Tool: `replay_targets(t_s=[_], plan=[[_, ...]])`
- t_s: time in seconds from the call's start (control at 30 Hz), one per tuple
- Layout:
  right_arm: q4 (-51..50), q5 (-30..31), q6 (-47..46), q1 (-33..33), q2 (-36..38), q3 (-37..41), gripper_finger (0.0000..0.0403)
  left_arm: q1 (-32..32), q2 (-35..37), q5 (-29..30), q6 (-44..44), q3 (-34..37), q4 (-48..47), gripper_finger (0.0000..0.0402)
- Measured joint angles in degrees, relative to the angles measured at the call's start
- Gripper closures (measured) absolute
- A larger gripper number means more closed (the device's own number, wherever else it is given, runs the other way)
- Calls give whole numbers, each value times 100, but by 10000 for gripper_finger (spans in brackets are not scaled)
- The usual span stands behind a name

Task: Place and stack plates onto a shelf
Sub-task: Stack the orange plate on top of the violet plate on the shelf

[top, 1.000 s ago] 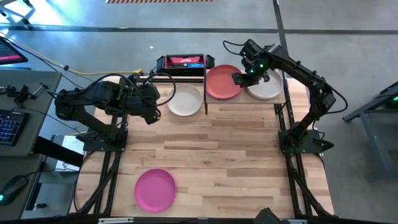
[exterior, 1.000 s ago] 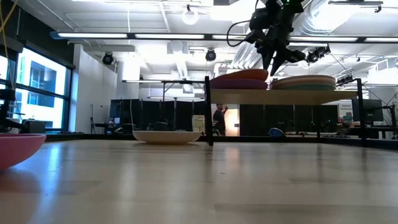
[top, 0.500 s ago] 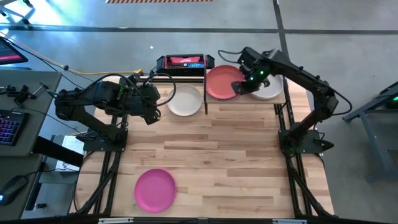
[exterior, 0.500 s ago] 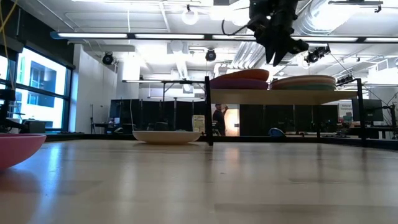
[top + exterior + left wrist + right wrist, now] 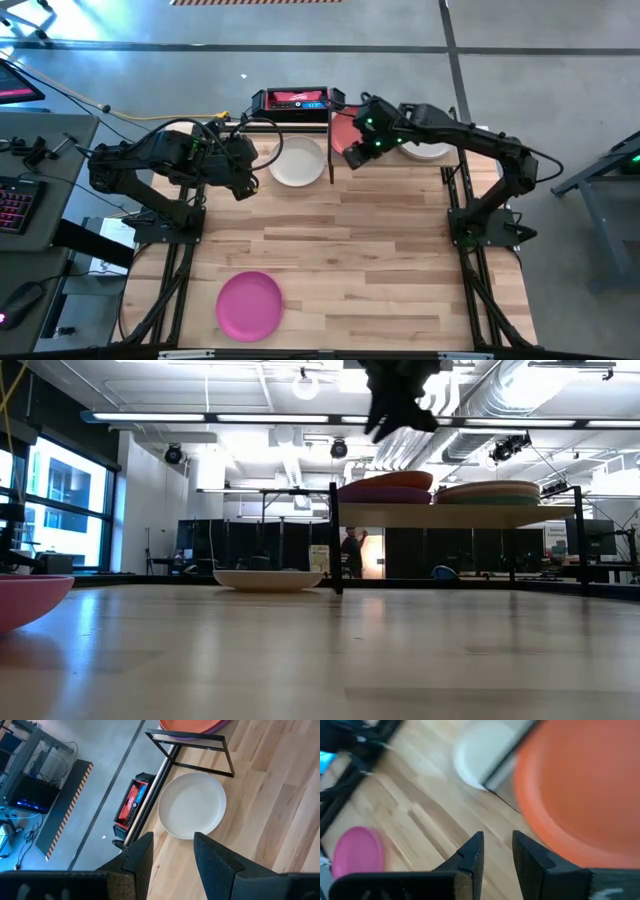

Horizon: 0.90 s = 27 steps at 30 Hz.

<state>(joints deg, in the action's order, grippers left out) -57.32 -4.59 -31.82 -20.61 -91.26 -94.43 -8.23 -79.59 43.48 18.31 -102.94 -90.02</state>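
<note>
— Since half a second ago the right gripper (image 5: 357,152) has swung off the shelf (image 5: 450,512) toward the table's middle, hasn't it?
— Yes. It now hangs over the near edge of the coral red plate (image 5: 345,129), fingers slightly apart, holding nothing.
— What lies past it?
— Its wrist view shows that plate just beyond the fingers, then the white plate (image 5: 482,750), and the magenta plate (image 5: 357,854) well off.
— Does the low view add anything?
— Two stacks on the shelf: coral red over purple (image 5: 385,494), and a paler stack beside it.
— The left gripper (image 5: 245,172)?
— Open, empty, with the white plate just ahead on the tabletop.
</note>
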Motion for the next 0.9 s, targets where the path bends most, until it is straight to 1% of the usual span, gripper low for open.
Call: replay_targets(t_s=[0.1, 0.33, 0.73, 0.9], plan=[[341, -24, 73, 119, -129, 0, 323, 0, 0, -2, 2, 0, 0, 270], [420, -276, 75, 161, -600, 0, 323, 0, 0, -9, 46, 0, 0, 270], [681, -246, 63, 102, -1041, 0, 323, 0, 0, -7, 140, 0, 2, 270], [669, -86, 6, 69, -1169, 0, 323, 2, 0, -7, 165, 0, 2, 270]])
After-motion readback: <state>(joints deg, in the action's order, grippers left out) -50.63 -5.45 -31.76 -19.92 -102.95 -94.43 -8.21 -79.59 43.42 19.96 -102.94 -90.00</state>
